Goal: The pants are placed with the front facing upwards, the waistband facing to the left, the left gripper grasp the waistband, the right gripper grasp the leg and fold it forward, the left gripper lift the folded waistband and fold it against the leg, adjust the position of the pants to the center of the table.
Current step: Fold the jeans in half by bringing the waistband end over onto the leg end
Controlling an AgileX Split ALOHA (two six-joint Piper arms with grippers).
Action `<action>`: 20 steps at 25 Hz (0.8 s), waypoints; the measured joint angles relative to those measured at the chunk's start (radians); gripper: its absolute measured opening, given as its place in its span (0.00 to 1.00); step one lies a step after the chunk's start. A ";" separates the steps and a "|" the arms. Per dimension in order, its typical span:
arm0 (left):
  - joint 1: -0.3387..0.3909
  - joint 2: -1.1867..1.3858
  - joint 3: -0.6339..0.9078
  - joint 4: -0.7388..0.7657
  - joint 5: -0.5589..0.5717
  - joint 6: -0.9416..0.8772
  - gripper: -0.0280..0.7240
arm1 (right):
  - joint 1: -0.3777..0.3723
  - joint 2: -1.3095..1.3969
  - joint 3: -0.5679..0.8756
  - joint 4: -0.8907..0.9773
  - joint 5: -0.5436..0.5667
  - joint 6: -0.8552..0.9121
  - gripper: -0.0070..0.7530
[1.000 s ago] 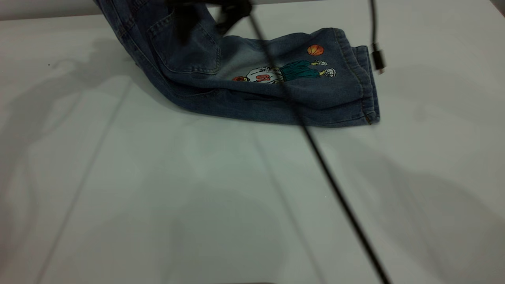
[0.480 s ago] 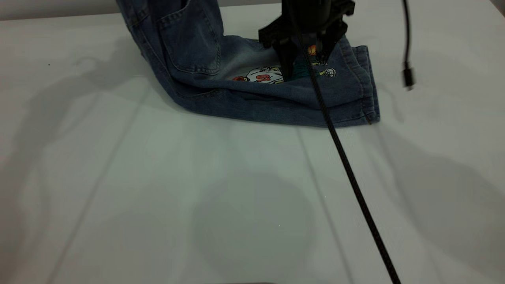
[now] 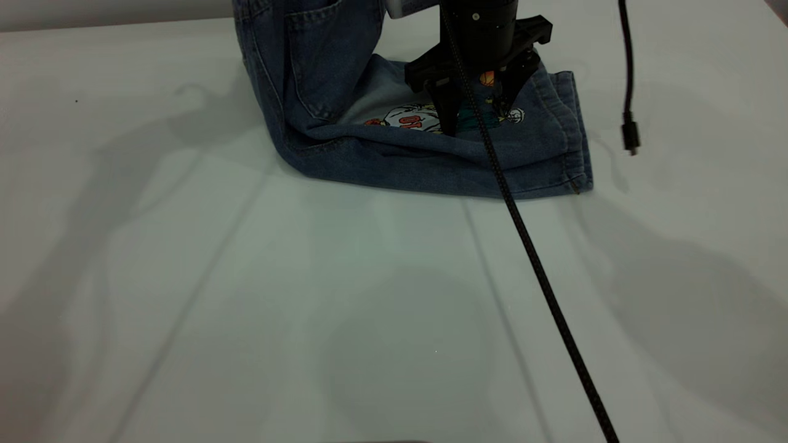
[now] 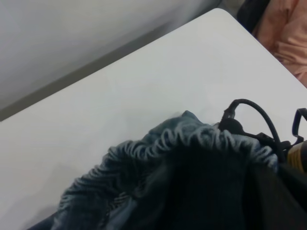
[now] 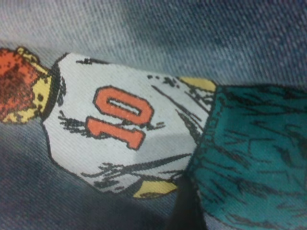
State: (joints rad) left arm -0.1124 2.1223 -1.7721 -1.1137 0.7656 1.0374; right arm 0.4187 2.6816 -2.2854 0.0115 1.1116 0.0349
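The pants (image 3: 431,154) lie near the far edge of the table (image 3: 246,307), right of its middle, folded lengthwise so the back faces up. The cartoon print (image 3: 409,118) shows there: a figure in a white jersey numbered 10 with teal shorts, and an orange basketball (image 3: 487,78) partly hidden behind the arm. The stitched leg hems (image 3: 575,141) point toward the right edge and rest flat on the tabletop.

The left part of the garment rises off the table as a hanging panel with a back pocket (image 3: 326,61) facing the near edge; it runs up out of the exterior view, so the left gripper is not seen there. In the left wrist view the waistband (image 4: 192,139), ruched and gathered, bunches up close against the camera. The left gripper's fingers grasp the waistband and hold it up.

The right gripper (image 3: 477,114) points straight down onto the print, its 2 fingers spread apart, 1 fingertip (image 3: 448,123) touching the denim beside the jersey, the other by the shorts. Nothing is between them. The right wrist view confirms the print directly under it, with a dark fingertip (image 5: 184,211) at the frame edge.

A black braided cable (image 3: 535,271) runs from the right gripper diagonally toward the near edge. A second cable with a loose plug (image 3: 629,136) hangs above the table, right of the hems.
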 joint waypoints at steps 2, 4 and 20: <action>-0.005 -0.003 0.000 0.000 0.000 0.000 0.07 | -0.001 -0.002 -0.002 -0.001 0.000 0.000 0.65; -0.008 -0.009 0.000 0.001 0.001 0.000 0.07 | -0.005 -0.015 -0.006 -0.003 0.008 0.000 0.65; -0.177 -0.016 -0.012 0.076 -0.028 0.001 0.07 | -0.250 -0.102 -0.388 0.017 0.133 0.040 0.62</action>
State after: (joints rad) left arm -0.2898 2.1064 -1.7842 -1.0375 0.7379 1.0388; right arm 0.1686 2.5801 -2.6739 0.0289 1.2447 0.0748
